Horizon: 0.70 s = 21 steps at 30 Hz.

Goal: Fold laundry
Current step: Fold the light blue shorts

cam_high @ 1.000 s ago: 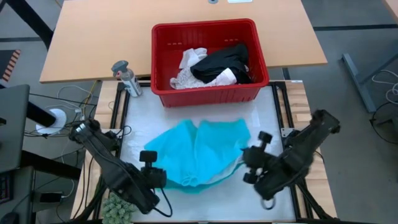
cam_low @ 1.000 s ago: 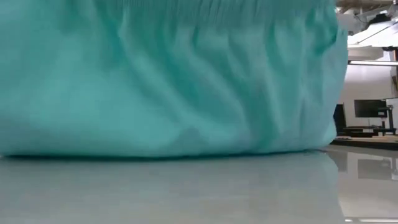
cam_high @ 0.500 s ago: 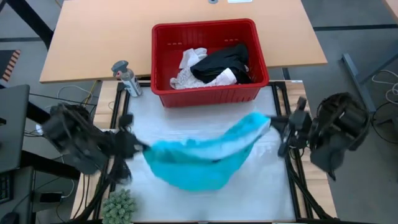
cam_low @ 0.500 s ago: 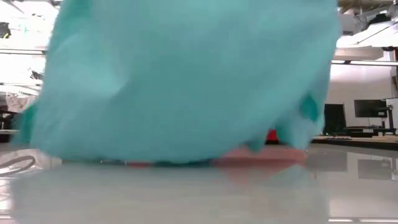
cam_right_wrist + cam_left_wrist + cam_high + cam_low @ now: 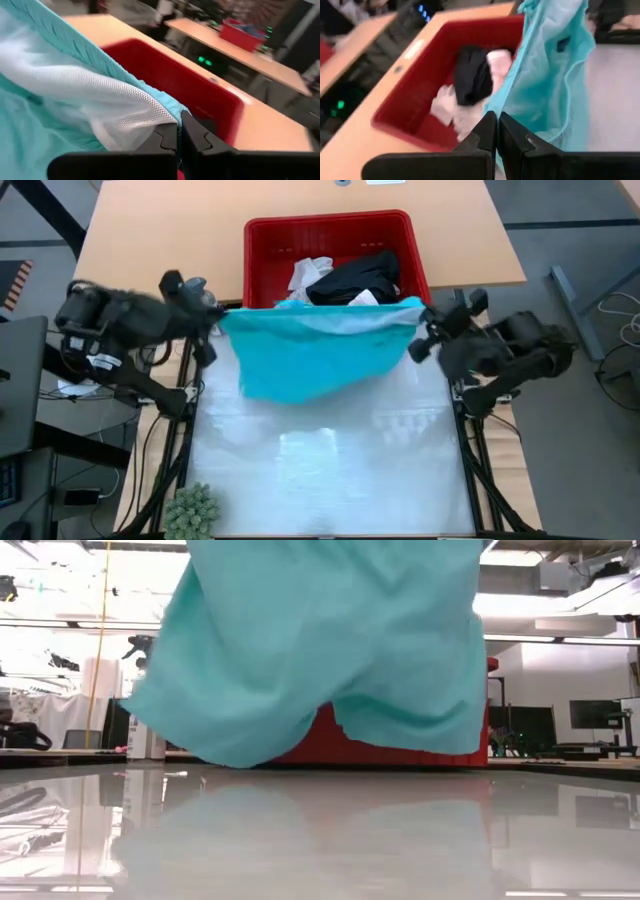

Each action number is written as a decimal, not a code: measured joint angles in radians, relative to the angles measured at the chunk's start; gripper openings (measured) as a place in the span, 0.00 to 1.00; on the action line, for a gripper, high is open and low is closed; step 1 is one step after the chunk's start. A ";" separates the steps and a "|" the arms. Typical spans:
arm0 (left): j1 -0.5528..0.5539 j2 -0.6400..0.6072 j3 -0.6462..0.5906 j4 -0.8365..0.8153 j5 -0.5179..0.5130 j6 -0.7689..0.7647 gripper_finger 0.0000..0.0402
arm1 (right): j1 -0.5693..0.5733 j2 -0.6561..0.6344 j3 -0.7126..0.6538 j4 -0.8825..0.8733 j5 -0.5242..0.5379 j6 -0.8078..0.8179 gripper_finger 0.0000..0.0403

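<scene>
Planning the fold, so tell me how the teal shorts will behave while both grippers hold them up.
Probably floppy: the teal shorts sag between the left gripper and right gripper, both shut on the waistband. Likely light: the thin cloth and white mesh lining hang loosely. The legs may swing and crumple on landing.

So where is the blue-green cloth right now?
In the high view, the teal garment hangs stretched between the left end effector and right end effector, just in front of the red basket.

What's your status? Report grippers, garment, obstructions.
Left gripper and right gripper both shut on teal garment, stretched between them, lifted off the table. Red basket right behind, holding black and white laundry. Nothing blocking.
</scene>
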<state>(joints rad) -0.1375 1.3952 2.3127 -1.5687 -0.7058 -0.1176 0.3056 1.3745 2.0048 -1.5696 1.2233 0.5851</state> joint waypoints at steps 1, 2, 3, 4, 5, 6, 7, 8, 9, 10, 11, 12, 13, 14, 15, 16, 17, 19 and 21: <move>0.038 0.007 -0.001 -0.001 0.053 0.004 0.00 | -0.022 0.010 0.000 -0.001 -0.025 -0.007 0.06; 0.068 0.013 -0.007 -0.001 0.109 0.005 0.00 | -0.038 0.022 0.000 -0.002 -0.054 -0.008 0.06; 0.090 0.016 -0.021 -0.003 0.161 0.004 0.00 | -0.049 0.035 0.000 -0.002 -0.089 -0.008 0.06; 0.099 0.016 -0.050 -0.002 0.203 0.004 0.00 | -0.053 0.048 0.000 -0.004 -0.128 -0.008 0.06; 0.101 0.019 -0.091 -0.004 0.239 0.004 0.00 | -0.051 0.063 -0.005 -0.003 -0.169 -0.006 0.06; 0.098 0.023 -0.145 -0.003 0.262 0.002 0.00 | -0.043 0.078 -0.017 -0.003 -0.208 0.001 0.06; 0.094 0.022 -0.208 -0.003 0.277 -0.014 0.00 | -0.033 0.092 -0.035 -0.003 -0.244 0.016 0.06; 0.084 0.021 -0.285 -0.002 0.303 -0.037 0.00 | -0.019 0.108 -0.054 -0.003 -0.280 0.035 0.06; 0.071 0.022 -0.366 -0.002 0.344 -0.065 0.00 | -0.003 0.122 -0.074 -0.003 -0.316 0.056 0.06; 0.056 0.024 -0.450 -0.002 0.394 -0.095 0.00 | 0.016 0.135 -0.098 -0.002 -0.349 0.081 0.06; 0.039 0.024 -0.531 0.000 0.448 -0.127 0.00 | 0.037 0.148 -0.124 -0.002 -0.381 0.107 0.06; 0.017 0.024 -0.619 0.001 0.506 -0.165 0.00 | 0.060 0.161 -0.151 -0.003 -0.409 0.134 0.06; -0.007 0.025 -0.706 0.013 0.561 -0.205 0.00 | 0.084 0.172 -0.177 0.000 -0.437 0.163 0.06; -0.033 0.027 -0.786 0.031 0.615 -0.239 0.00 | 0.109 0.183 -0.206 0.002 -0.465 0.193 0.06; -0.061 0.029 -0.869 0.066 0.663 -0.267 0.00 | 0.134 0.194 -0.235 0.000 -0.489 0.228 0.06; -0.092 0.031 -0.942 0.107 0.707 -0.302 0.00 | 0.158 0.206 -0.262 0.001 -0.510 0.267 0.06; -0.124 0.031 -1.012 0.161 0.745 -0.343 0.00 | 0.179 0.219 -0.291 0.002 -0.529 0.309 0.06; -0.185 0.031 -1.127 0.298 0.834 -0.406 0.00 | 0.220 0.244 -0.344 0.003 -0.572 0.392 0.06; -0.242 0.030 -1.213 0.420 0.900 -0.454 0.00 | 0.259 0.275 -0.386 0.007 -0.609 0.459 0.08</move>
<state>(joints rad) -0.3791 1.4250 1.1002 -1.1482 0.1940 -0.5717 0.5642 1.6493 1.6190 -1.5623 0.6142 1.0446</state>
